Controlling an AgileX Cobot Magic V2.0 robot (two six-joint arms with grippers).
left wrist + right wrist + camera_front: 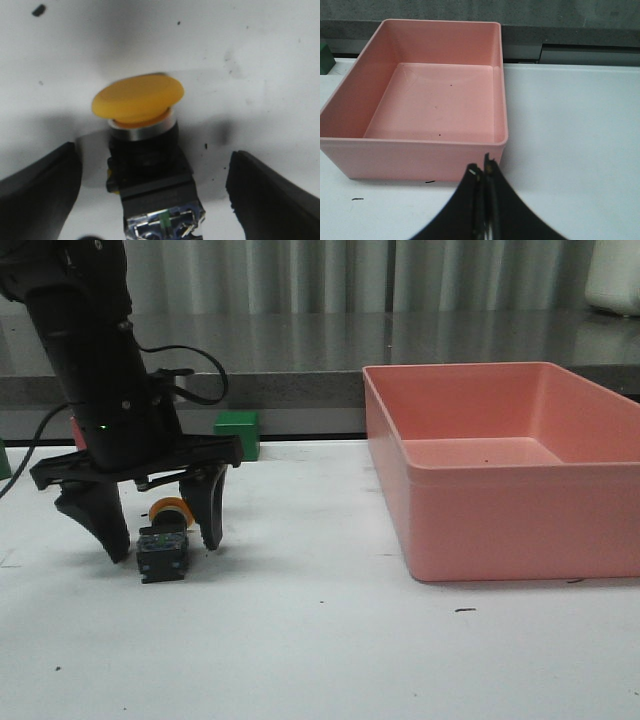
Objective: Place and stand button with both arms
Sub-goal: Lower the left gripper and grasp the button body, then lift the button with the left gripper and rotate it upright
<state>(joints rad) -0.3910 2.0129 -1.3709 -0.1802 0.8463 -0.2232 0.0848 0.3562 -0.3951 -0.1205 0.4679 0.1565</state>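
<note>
The button (165,538) lies on its side on the white table at the left, yellow cap pointing away, black base with bluish-green contacts toward the camera. My left gripper (165,538) is open and straddles it, one finger on each side, tips near the table, not touching it. In the left wrist view the button (147,165) lies between the two fingers (37,192) with gaps on both sides. My right gripper (482,170) is shut and empty, out of the front view, just in front of the pink bin.
A large empty pink bin (480,510) stands on the right, also in the right wrist view (350,115). A green cube (237,433) sits at the table's back edge; a pink cube (77,432) peeks out behind the left arm.
</note>
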